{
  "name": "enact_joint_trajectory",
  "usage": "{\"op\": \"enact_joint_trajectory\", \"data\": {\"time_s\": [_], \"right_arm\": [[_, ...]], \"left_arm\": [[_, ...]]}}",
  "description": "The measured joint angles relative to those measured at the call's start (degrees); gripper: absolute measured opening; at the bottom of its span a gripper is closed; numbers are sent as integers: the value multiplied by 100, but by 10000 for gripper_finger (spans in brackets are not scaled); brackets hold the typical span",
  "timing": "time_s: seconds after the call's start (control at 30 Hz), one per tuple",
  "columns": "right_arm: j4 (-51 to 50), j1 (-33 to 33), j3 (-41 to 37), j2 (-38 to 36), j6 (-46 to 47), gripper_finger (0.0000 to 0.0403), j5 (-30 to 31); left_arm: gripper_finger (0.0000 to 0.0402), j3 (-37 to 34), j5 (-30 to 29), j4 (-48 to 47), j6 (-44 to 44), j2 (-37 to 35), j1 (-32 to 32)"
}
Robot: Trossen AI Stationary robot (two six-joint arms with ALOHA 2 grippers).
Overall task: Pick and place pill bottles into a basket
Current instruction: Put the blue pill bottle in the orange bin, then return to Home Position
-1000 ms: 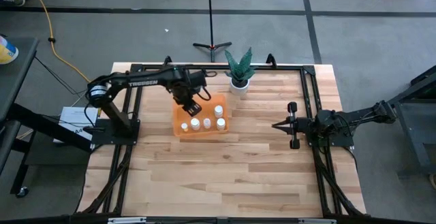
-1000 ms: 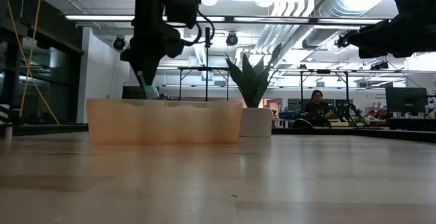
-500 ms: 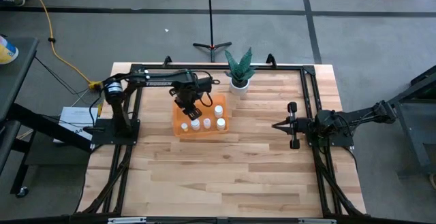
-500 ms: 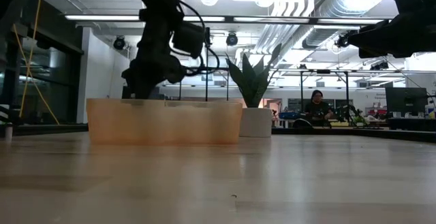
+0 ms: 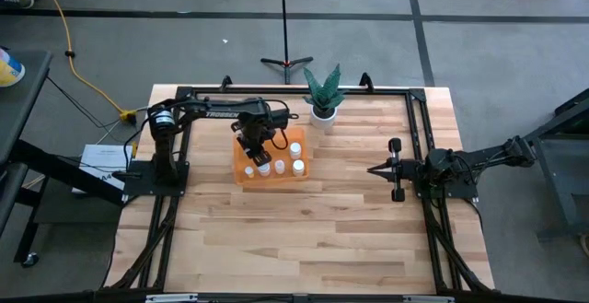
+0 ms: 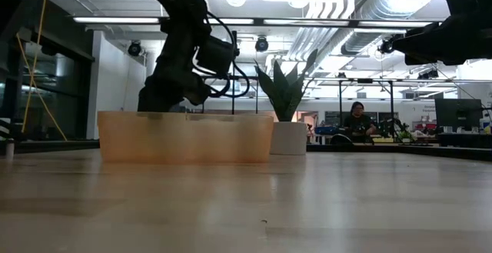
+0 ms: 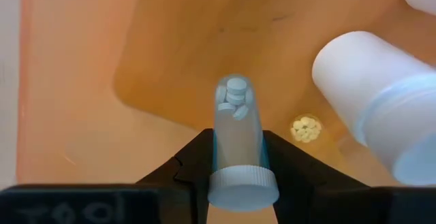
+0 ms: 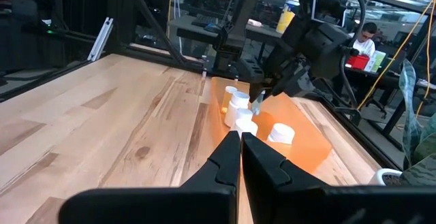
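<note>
The orange basket [image 5: 247,176] sits at the table's far left-centre, with several white-capped pill bottles [image 5: 279,166] standing in it. My left gripper [image 5: 252,153] points down into the basket's left part, shut on one clear pill bottle [image 7: 235,125] with white pills showing at its lower end. In the low view the basket wall [image 6: 184,138] hides its fingertips. My right gripper [image 5: 372,168] waits shut and level at the table's right, pointing toward the basket [image 8: 306,132]. My left gripper pinches the bottle's clear body just below its white cap [image 7: 219,154] between its two fingers [image 7: 194,163]. They come from above, pointing steeply down. The bottle stands along the fingers, cap up. Whether its lower end [image 7: 235,88] touches the basket floor, I cannot tell.
A white pot with a green plant [image 5: 322,110] stands just beyond the basket's far right corner. A capped bottle [image 7: 371,94] stands close beside the held one. A black frame runs round the table's edges. Bare wood lies toward the near edge.
My left gripper has come down with the bottle from above the basket's rim into the basket, tipping to point more steeply down and shifting slightly toward the table's left. Its grip has stayed the same.
</note>
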Motion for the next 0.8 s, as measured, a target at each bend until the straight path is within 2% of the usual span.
{"op": "enact_joint_trajectory", "data": {"time_s": [0.17,0.37,0.5,0.63,0.73,0.8], "right_arm": [[0,0,0,0,0,7,0],[0,0,-2,-2,0,7,0],[0,1,-1,0,0,7,0],[0,0,-1,-1,0,7,0],[-2,1,0,0,4,7,0],[-22,1,0,-1,7,7,-2]], "left_arm": [[172,0,0,-21,4,0,0],[223,2,-37,-28,33,0,0],[248,364,75,-803,329,1,0],[249,1148,-361,-1979,-81,-46,-4],[236,1574,-593,-1742,-168,-404,-2],[225,1701,-925,-1105,-144,-744,-151]]}}
